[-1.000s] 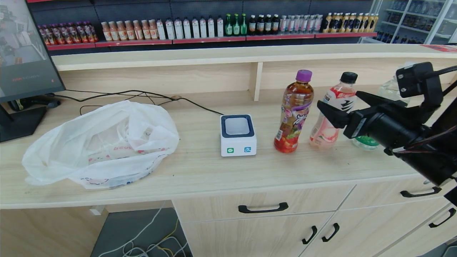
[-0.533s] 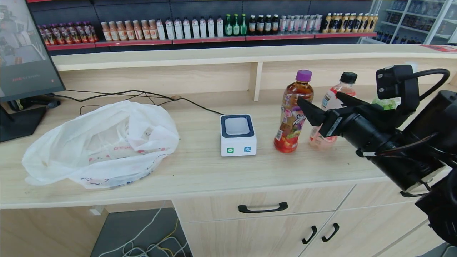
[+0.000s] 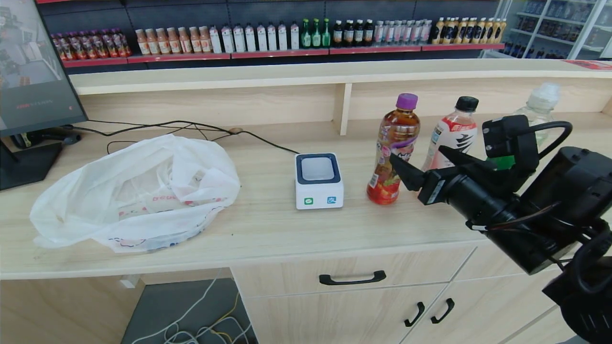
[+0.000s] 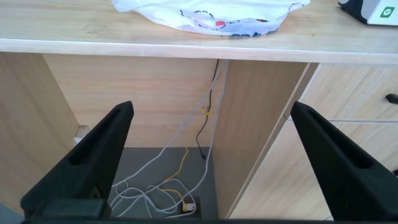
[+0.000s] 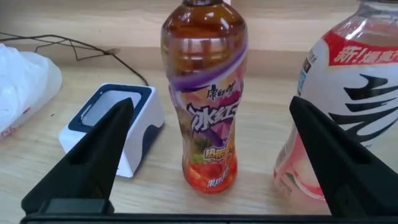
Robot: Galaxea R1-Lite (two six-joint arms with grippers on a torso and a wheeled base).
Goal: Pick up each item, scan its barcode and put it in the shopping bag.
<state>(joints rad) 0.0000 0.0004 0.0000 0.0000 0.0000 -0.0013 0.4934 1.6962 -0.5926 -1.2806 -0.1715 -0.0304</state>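
Three bottles stand on the wooden counter (image 3: 267,224): an amber one with a purple cap (image 3: 394,148), a pink one with a black cap (image 3: 453,131) and a clear one with a green label (image 3: 539,107). My right gripper (image 3: 417,154) is open, just in front of the purple-capped bottle (image 5: 202,93) and level with its lower half, holding nothing. The pink bottle (image 5: 348,124) stands beside it. The white scanner (image 3: 319,180) sits mid-counter, and the white shopping bag (image 3: 136,191) lies open at the left. My left gripper (image 4: 211,106) is open below the counter edge.
A monitor (image 3: 28,71) stands at the far left with black cables (image 3: 191,128) running behind the bag. A raised shelf with a divider (image 3: 342,107) backs the counter. Drawers with black handles (image 3: 352,278) are below. Loose wires (image 4: 180,186) lie on the floor under the counter.
My right gripper has moved left and lower, from in front of the pink and clear bottles to the purple-capped one. The clear bottle is now partly uncovered.
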